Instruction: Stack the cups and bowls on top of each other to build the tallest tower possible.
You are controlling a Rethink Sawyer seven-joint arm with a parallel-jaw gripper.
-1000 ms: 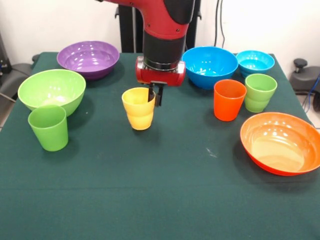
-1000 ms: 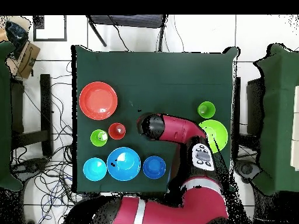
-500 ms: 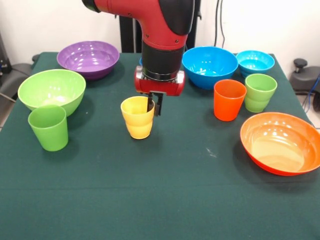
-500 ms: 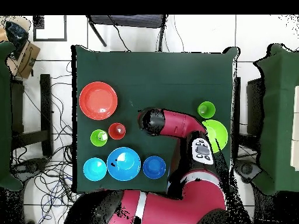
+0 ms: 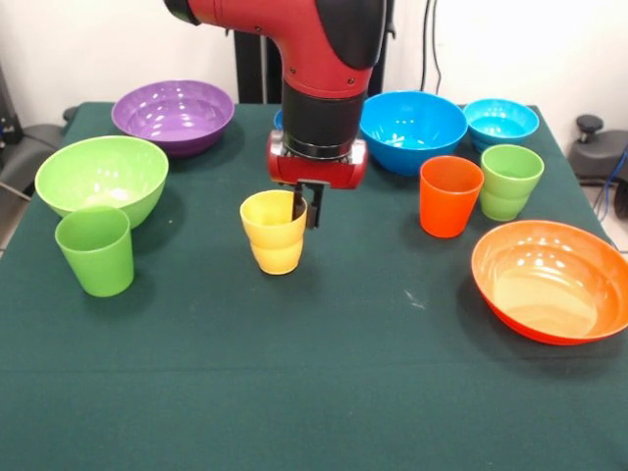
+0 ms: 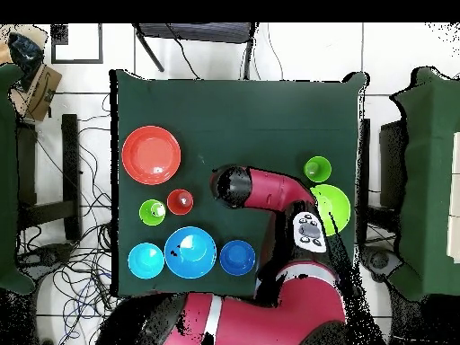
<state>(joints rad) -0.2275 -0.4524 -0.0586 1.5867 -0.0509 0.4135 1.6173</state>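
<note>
**Caller:** Bowls first, operator, biggest to smallest: your orange bowl (image 5: 549,280) sits alone at the front corner, the lime green bowl (image 5: 101,177) on the other side, the purple bowl (image 5: 174,115) behind it, the blue bowl (image 5: 412,129) at the back beside the arm. None of them is nested in another.

**Spotter:** So no tower yet?

**Caller:** Not a single level. The turquoise bowl (image 5: 500,122) stands apart at the back corner, and the dark blue bowl (image 6: 237,257) shows whole only from overhead, alone near the base.

**Spotter:** And the cups?

**Caller:** All four on the cloth, each by itself. The green cup (image 5: 94,249) is just in front of the lime bowl, the orange cup (image 5: 450,195) and light green cup (image 5: 510,181) stand side by side, close but not stacked. The yellow cup (image 5: 274,231) is mid-table, upright, under your gripper (image 5: 303,204).

**Spotter:** Gripper holding it?

**Caller:** Looks that way: the fingers are drawn in narrow across the cup's right rim, one inside, one outside. Whether the base is off the cloth, I can't tell.

**Spotter:** So what's left?

**Caller:** Nearly everything, I'd say: you have one cup in hand, nine pieces waiting.
</note>
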